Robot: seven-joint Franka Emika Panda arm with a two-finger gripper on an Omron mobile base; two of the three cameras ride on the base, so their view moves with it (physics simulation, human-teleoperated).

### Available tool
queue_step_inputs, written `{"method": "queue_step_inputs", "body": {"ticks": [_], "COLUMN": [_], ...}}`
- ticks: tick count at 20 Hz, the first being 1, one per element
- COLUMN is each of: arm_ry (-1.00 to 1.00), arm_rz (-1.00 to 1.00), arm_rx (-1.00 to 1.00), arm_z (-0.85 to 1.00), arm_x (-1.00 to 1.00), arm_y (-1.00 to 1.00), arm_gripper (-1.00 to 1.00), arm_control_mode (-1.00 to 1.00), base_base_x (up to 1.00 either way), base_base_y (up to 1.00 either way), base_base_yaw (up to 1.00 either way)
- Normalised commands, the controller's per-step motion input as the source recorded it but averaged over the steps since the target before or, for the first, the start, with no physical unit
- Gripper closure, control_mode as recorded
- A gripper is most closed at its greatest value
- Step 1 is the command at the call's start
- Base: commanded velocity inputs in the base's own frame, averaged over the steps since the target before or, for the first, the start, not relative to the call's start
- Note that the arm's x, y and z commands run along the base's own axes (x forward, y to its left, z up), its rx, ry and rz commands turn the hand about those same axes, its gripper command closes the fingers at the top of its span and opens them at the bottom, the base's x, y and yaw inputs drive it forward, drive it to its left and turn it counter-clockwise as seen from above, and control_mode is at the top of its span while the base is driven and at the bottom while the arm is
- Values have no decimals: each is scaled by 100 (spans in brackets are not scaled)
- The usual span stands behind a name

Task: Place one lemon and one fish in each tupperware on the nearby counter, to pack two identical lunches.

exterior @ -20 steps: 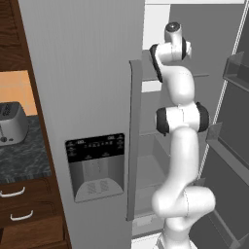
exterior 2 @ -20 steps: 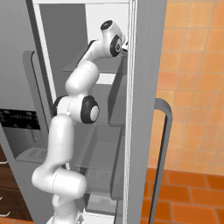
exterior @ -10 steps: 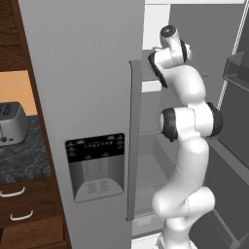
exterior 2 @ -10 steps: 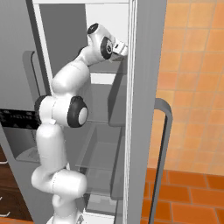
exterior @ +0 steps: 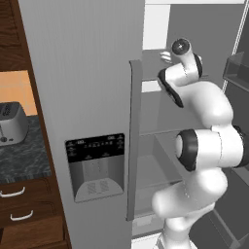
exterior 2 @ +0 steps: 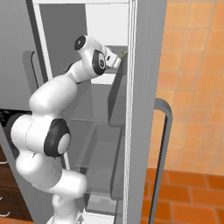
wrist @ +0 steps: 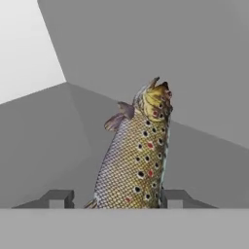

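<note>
A: Item: fish (wrist: 137, 155), spotted, lying between the two finger tips of the tool (wrist: 113, 198) inside the fridge (exterior: 87, 97).

B: Tool state?

A: Jaws drawn in against the fish's flanks; it looked gripped.

B: Step in hand?

A: Fetching a fish, judged. The next move called for lifting it clear, then carrying it left toward the counter (exterior: 22, 158) by the toaster (exterior: 12, 124).
</note>
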Motion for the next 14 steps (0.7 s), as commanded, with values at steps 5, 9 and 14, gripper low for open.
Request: {"method": "queue_step_inputs", "body": {"ticks": [5, 9, 14], "arm_ry": [22, 2, -8], "arm_rz": [0, 6, 26], "arm_rx": [2, -2, 1], "arm_z": [39, -56, -90], "arm_x": [-100, -100, -100], "arm_y": [44, 81, 41], "arm_gripper": [100, 100, 100], "arm_control_mode": [-100, -100, -100], "base_base_x": [0, 0, 0], "base_base_y": [0, 0, 0], "base_base_yaw": [0, 0, 0]}}
